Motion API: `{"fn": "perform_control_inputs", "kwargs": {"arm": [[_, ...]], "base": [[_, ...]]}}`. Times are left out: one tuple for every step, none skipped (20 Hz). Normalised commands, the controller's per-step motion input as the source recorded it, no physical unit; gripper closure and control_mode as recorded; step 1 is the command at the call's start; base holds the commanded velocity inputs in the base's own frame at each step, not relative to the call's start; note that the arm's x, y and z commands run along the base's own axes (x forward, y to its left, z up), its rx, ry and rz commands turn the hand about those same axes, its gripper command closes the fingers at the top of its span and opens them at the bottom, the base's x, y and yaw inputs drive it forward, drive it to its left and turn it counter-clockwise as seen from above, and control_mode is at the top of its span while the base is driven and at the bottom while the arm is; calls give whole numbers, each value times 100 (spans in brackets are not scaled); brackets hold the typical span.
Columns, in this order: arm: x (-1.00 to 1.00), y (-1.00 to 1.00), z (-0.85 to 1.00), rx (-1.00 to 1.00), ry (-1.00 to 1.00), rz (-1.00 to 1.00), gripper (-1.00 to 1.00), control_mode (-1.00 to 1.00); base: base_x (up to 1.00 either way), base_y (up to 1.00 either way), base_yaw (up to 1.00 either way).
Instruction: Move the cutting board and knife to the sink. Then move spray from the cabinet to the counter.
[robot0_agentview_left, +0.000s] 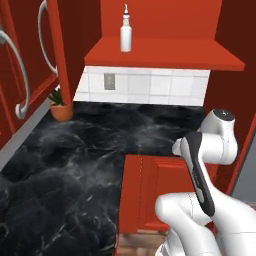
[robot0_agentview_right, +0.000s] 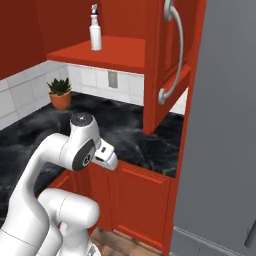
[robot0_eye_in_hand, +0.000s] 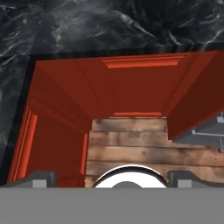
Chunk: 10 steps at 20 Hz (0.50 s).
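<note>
The spray (robot0_agentview_left: 125, 33) (robot0_agentview_right: 95, 33), a slim white bottle with a pointed nozzle, stands upright on the red shelf of the open cabinet (robot0_agentview_left: 165, 54) (robot0_agentview_right: 112, 54). Below it the black marble counter (robot0_agentview_left: 75, 155) (robot0_agentview_right: 125, 125) wraps around a corner. My arm is folded low in front of the counter's edge, well below and short of the spray. In the hand view my gripper (robot0_eye_in_hand: 114, 178) points down at the wooden floor and the red base cabinets, open with nothing between its fingertips (robot0_eye_in_hand: 41, 177). The cutting board, knife and sink are out of view.
A small potted plant (robot0_agentview_left: 61, 107) (robot0_agentview_right: 60, 93) sits at the back of the counter by the tiled wall. The cabinet's red door (robot0_agentview_right: 170, 65) with a silver handle hangs open on the right. A tall grey fridge (robot0_agentview_right: 225, 130) fills the right side.
</note>
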Motion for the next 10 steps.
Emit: {"fn": "perform_control_inputs", "kwargs": {"arm": [[0,0,0,0,0,0,-100,100],[0,0,0,0,0,0,-100,100],[0,0,0,0,0,0,-100,100],[0,0,0,0,0,0,-100,100],[0,0,0,0,0,0,-100,100],[0,0,0,0,0,0,-100,100],[0,0,0,0,0,0,-100,100],[0,0,0,0,0,0,-100,100],[0,0,0,0,0,0,-100,100],[0,0,0,0,0,0,-100,100]], "base": [[72,3,0],[73,4,0],[74,7,0],[74,10,0],[69,14,0],[66,14,0],[67,13,0],[66,13,0],[67,13,0],[65,12,0]]}}
